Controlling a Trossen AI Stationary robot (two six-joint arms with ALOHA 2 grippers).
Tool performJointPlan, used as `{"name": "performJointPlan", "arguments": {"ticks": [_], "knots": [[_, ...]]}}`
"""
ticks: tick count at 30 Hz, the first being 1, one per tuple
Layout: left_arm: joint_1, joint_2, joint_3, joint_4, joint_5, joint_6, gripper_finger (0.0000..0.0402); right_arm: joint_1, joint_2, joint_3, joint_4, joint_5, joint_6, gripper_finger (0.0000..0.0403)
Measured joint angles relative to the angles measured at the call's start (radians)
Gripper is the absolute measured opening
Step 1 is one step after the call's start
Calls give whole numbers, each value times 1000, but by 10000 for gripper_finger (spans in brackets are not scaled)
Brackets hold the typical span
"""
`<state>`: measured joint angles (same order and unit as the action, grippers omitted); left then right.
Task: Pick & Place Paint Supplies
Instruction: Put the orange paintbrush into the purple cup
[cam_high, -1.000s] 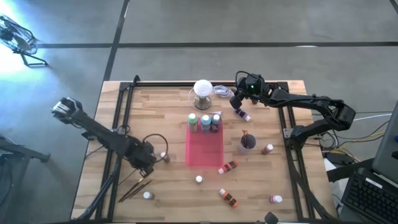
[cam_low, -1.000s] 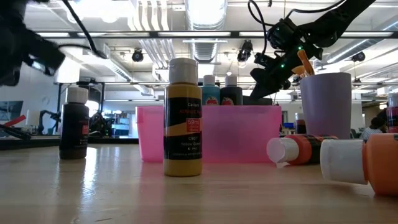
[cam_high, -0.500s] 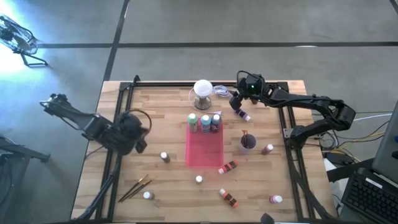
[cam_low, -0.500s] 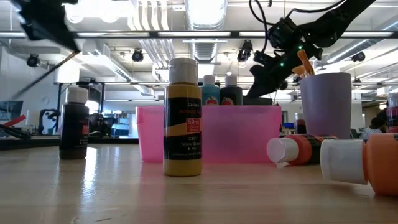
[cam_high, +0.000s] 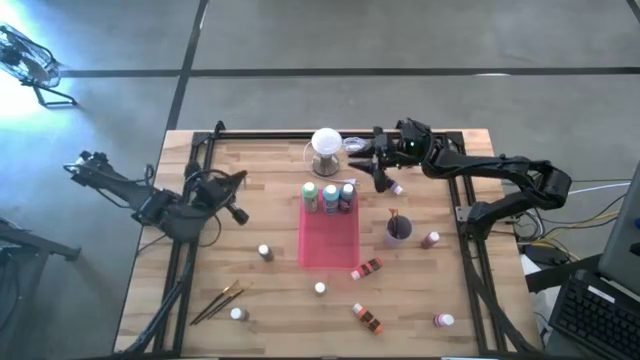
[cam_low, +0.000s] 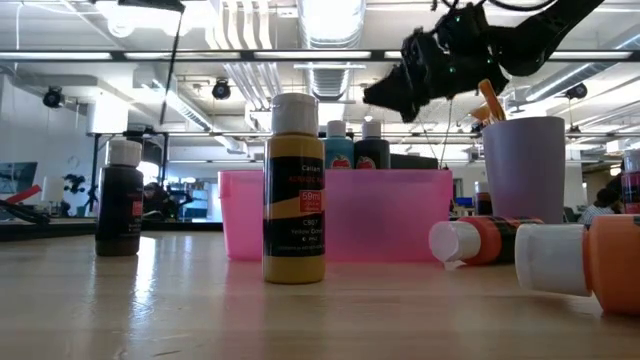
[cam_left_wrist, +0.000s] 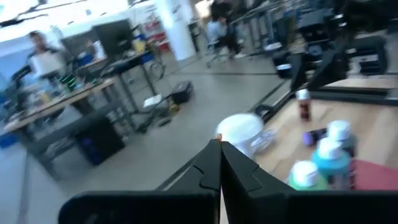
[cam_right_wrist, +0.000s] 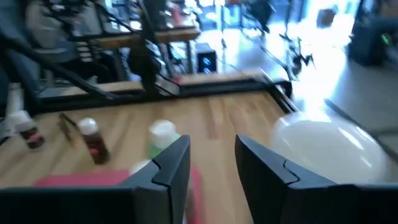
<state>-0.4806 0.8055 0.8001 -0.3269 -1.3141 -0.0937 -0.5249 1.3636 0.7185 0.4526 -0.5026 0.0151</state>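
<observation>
Open-plan lab or workshop, ceiling strip lights, equipment-laden workbenches

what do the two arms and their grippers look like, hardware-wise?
Both arms are black, slim, multi-jointed links. The right arm carries a small green light near its wrist, and loose cables trail from its base. The left arm has a black cable looped beside its wrist. The left gripper and right gripper each have two flat, angular, matte black fingers with stepped inner edges.
</observation>
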Motion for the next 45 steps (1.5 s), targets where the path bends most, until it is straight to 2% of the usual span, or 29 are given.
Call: {"name": "performJointPlan", "arguments": {"ticks": [2, 5, 8, 12, 17, 19, 23, 28, 33, 37, 45], "knots": [[20, 0, -36, 183, 128, 161, 0, 35, 0, 5, 23, -2, -19, 114], [67, 3, -103, 463, 389, 360, 0, 88, 0, 13, 61, -4, -43, 103], [123, 3, -165, 637, 585, 448, 0, 134, 0, 25, 68, -4, -52, 91], [221, 3, -224, 754, 717, 448, 0, 187, -1, 39, 72, -4, -52, 76], [370, 5, -284, 839, 975, 362, 0, 240, -1, 45, 89, -3, -52, 62], [424, 7, -299, 881, 1047, 333, 0, 253, -1, 45, 90, 3, -49, 59], [507, 24, -304, 906, 1156, 293, 0, 269, -1, 45, 119, 6, -22, 64], [572, 89, -281, 955, 1281, 245, 0, 289, -1, 45, 199, 36, -3, 89], [591, 207, -223, 950, 1331, 240, 0, 318, -2, 45, 217, 106, -31, 117], [591, 311, -159, 952, 1383, 234, 0, 323, -2, 45, 209, 113, -19, 134], [591, 445, -74, 952, 1403, 222, 2, 329, -1, 45, 141, 113, -28, 162]]}}
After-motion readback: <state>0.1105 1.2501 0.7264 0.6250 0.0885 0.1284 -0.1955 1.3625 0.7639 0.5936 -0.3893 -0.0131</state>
